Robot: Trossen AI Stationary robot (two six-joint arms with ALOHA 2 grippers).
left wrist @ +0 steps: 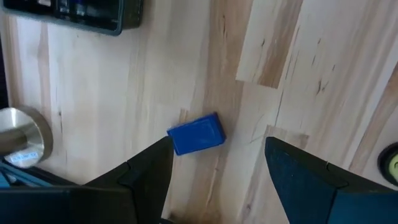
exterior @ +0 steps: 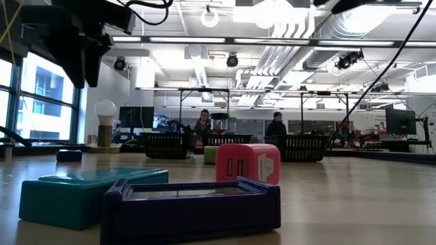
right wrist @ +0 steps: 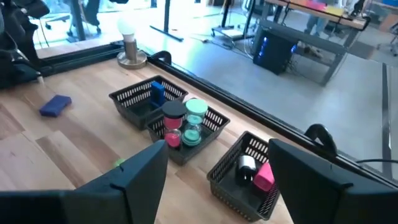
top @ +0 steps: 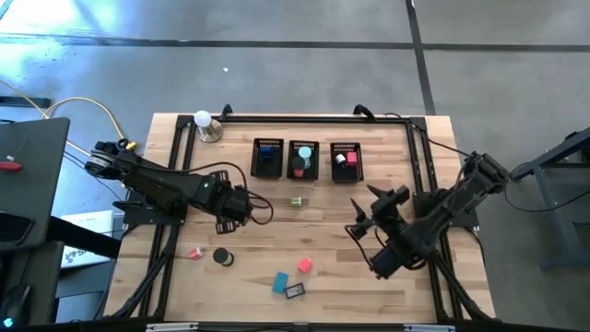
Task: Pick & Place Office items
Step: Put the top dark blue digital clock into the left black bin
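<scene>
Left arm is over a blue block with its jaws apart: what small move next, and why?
Probably lower the left gripper straight down around the blue block. The block lies loose on the table just ahead of the open jaws, not yet between them.

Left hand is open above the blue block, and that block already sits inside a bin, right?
Not quite. The left hand is open above the blue block, but that block lies on the bare table, outside any bin, as the left wrist view shows.

bins (top: pixel 303 160): table rear, in a row | loose blocks (top: pixel 304 266): front
</scene>
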